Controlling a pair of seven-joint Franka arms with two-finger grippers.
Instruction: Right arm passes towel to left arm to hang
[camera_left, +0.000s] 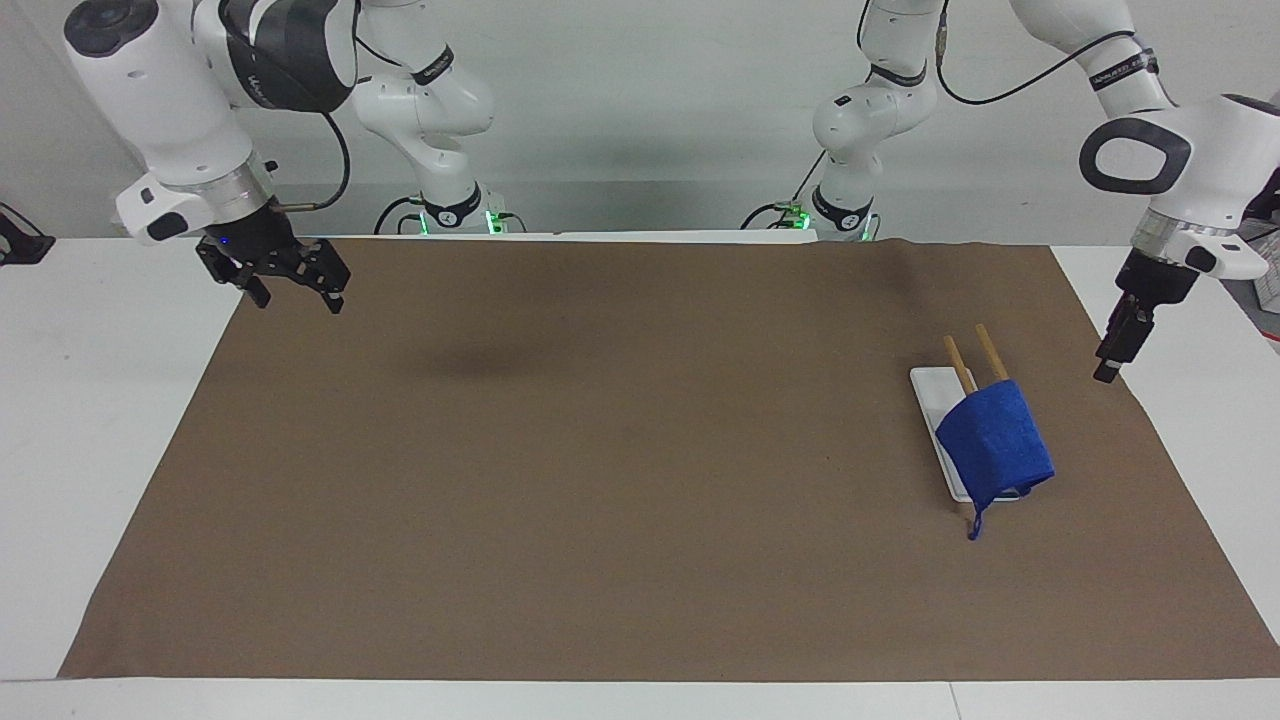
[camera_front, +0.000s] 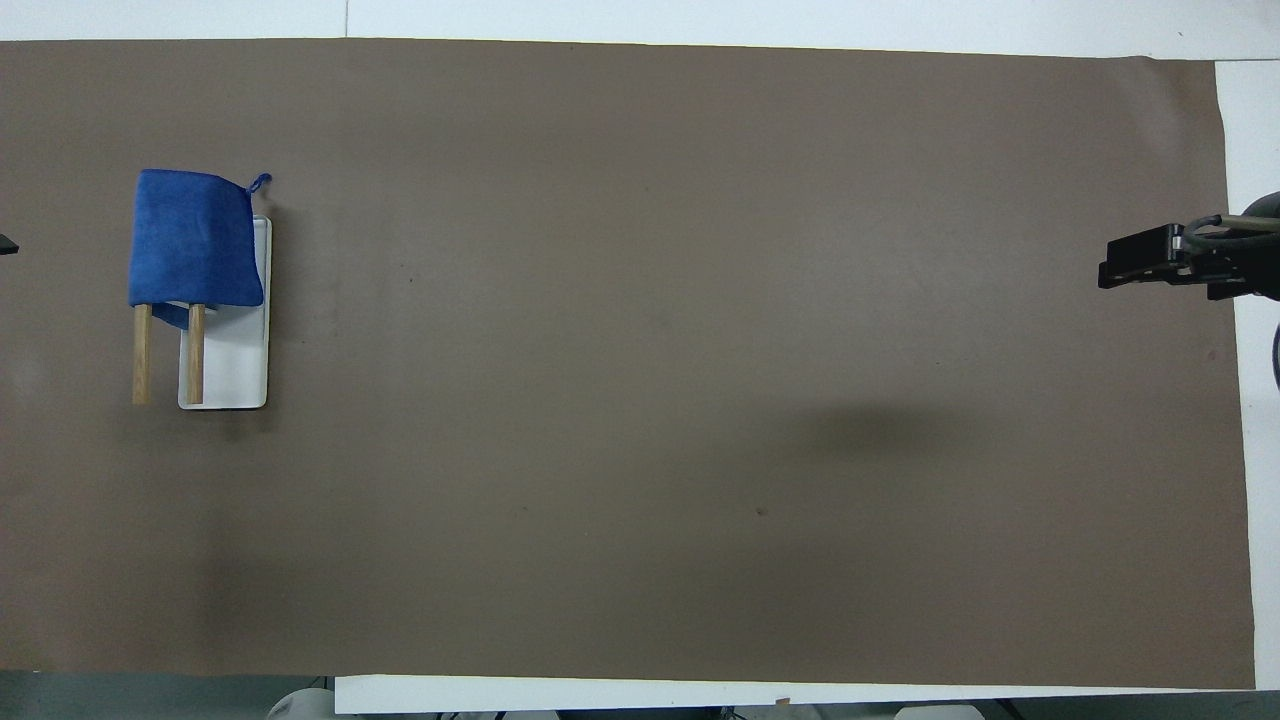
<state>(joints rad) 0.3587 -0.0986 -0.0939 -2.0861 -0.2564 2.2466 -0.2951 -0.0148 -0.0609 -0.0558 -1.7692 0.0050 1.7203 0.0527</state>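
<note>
The bright-blue towel (camera_left: 993, 442) hangs draped over two wooden rods (camera_left: 990, 352) that stand out above a white tray (camera_left: 930, 385), toward the left arm's end of the table. Its loop tag (camera_left: 975, 525) dangles at the corner farthest from the robots. The overhead view shows the towel (camera_front: 192, 238) covering the rods' (camera_front: 195, 355) farther ends. My left gripper (camera_left: 1104, 372) is empty, in the air beside the rack over the mat's edge; only its tip (camera_front: 5, 244) shows overhead. My right gripper (camera_left: 300, 298) is open and empty, waiting over the mat's edge at the right arm's end (camera_front: 1104, 272).
A brown mat (camera_left: 600, 480) covers most of the white table (camera_left: 90, 400). The tray (camera_front: 240, 370) with the rods is the only other thing on it.
</note>
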